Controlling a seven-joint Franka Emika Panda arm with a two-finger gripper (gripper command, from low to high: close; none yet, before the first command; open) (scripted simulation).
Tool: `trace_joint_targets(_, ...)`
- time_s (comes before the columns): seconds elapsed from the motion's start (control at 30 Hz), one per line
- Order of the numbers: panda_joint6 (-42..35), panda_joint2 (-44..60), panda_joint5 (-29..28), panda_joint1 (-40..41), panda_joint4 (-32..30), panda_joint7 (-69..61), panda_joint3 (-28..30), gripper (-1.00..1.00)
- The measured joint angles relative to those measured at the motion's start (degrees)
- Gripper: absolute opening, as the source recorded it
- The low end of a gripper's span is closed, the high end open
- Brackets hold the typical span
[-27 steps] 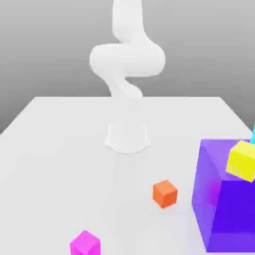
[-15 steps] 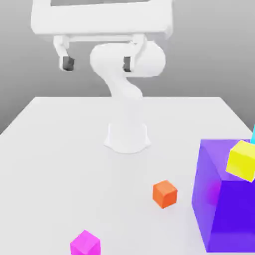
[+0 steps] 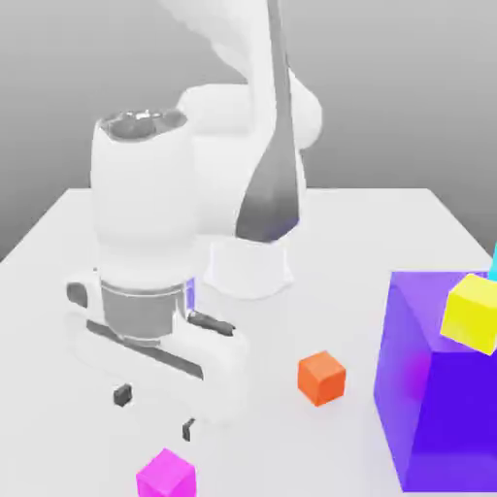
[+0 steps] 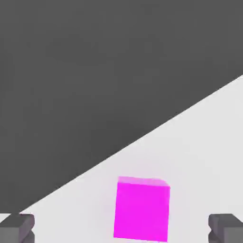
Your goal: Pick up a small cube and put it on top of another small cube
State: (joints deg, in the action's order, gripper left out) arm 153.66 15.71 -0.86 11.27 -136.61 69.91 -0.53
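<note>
Magenta and plain-faced, the small cube (image 3: 167,476) rests on the white table (image 3: 291,447); I take it as my landmark. Near it, above the tabletop, I have the Panda's two-finger gripper (image 3: 155,412) spread wide open with nothing in its hold. On the exterior view's right of my landmark sits the small orange cube (image 3: 321,378), apart from it. Farther that way from the landmark stands the huge purple cube (image 3: 451,408), and beyond the landmark rises the arm's white base (image 3: 248,267).
</note>
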Motion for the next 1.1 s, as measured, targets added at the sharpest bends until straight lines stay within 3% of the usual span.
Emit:
trace_joint_targets(0.17,7.44,10.40,0.38,0.10,1.65,0.42,0.16,0.00)
trace_joint_targets(0.2,8.28,11.46,0.37,0.08,1.85,0.45,0.18,-1.00)
trace_joint_targets(0.43,8.15,11.22,0.30,0.13,1.80,0.53,0.13,-1.00)
trace_joint_targets(0.67,-2.24,-1.08,-0.37,-0.90,2.43,-0.32,-0.98,-1.00)
trace_joint_targets(0.8,-11.27,-8.38,0.75,-6.20,5.07,-0.84,-6.42,-1.00)
trace_joint_targets(1.1,-34.03,-24.21,4.98,-27.63,9.89,-1.45,-17.26,-1.00)
